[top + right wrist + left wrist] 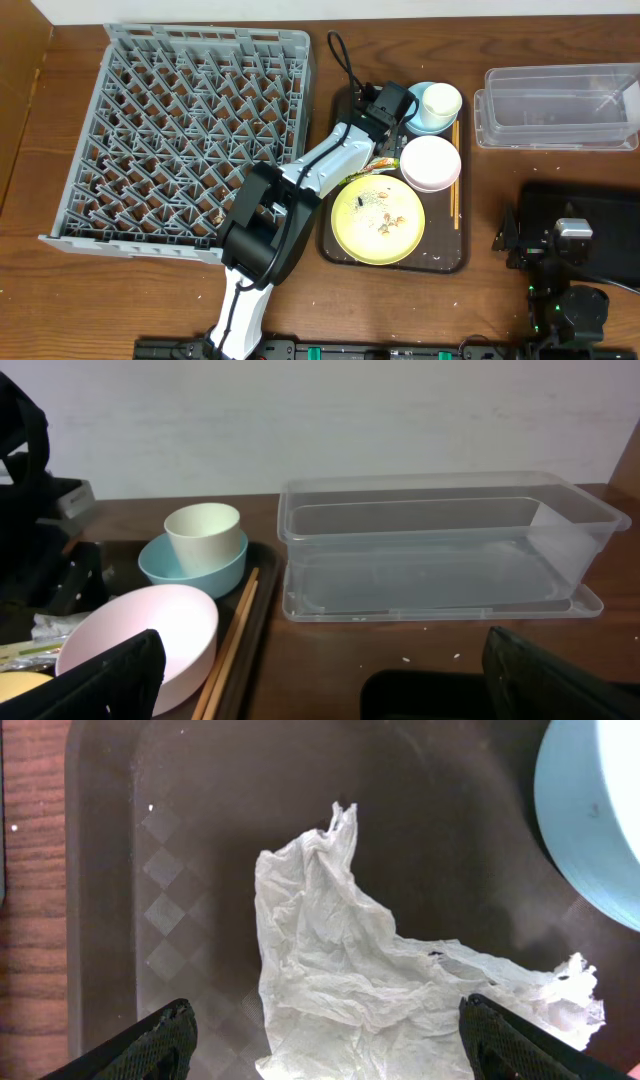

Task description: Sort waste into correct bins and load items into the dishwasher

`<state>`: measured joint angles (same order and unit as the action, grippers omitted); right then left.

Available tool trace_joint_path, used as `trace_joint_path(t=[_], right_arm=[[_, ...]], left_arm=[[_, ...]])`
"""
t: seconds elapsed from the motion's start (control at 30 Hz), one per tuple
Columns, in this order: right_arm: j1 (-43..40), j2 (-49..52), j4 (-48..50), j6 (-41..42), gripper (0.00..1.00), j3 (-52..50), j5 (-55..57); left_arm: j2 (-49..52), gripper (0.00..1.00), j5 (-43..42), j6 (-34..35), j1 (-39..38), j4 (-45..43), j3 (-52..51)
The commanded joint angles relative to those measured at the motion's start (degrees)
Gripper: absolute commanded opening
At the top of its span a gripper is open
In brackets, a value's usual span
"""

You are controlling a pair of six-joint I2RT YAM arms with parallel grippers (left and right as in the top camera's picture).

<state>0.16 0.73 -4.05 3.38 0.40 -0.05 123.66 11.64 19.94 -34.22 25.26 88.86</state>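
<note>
A crumpled white tissue [370,980] lies on the dark brown tray [200,870], between the fingers of my open left gripper [335,1045], which hovers over the tray's far left corner [385,103]. Overhead, the gripper hides the tissue. The green-and-yellow wrapper [378,165] lies by the yellow plate [378,222], which carries pale crumbs [385,215]. The white cup [441,103] sits in the light blue bowl [418,115]. The white bowl [430,163] and chopsticks [453,175] are on the tray. My right gripper [320,690] is open and empty above the black bin [585,230], facing the clear tub [440,550].
The grey dish rack [190,130] stands at the left, next to the brown tray [340,240]. The clear tub [558,107] is at the back right. My left arm's black cable [343,60] loops over the tray's far left corner. A few crumbs lie on the wood [455,655].
</note>
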Motion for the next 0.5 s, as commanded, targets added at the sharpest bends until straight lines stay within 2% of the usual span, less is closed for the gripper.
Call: trace_joint_path(t=[0.0, 0.27, 0.47], right_arm=[[-0.5, -0.1, -0.3, -0.7, 0.99, -0.1, 0.0], [-0.5, -0.1, -0.3, -0.7, 0.99, -0.1, 0.0], [-0.5, -0.1, -0.3, -0.7, 0.99, -0.1, 0.0]], left_arm=[[0.6, 0.85, 1.0, 4.2, 0.3, -0.1, -0.2], [-0.5, 0.80, 1.0, 4.2, 0.3, 0.4, -0.2], [-8.6, 0.80, 1.0, 4.2, 0.3, 1.8, -0.2]])
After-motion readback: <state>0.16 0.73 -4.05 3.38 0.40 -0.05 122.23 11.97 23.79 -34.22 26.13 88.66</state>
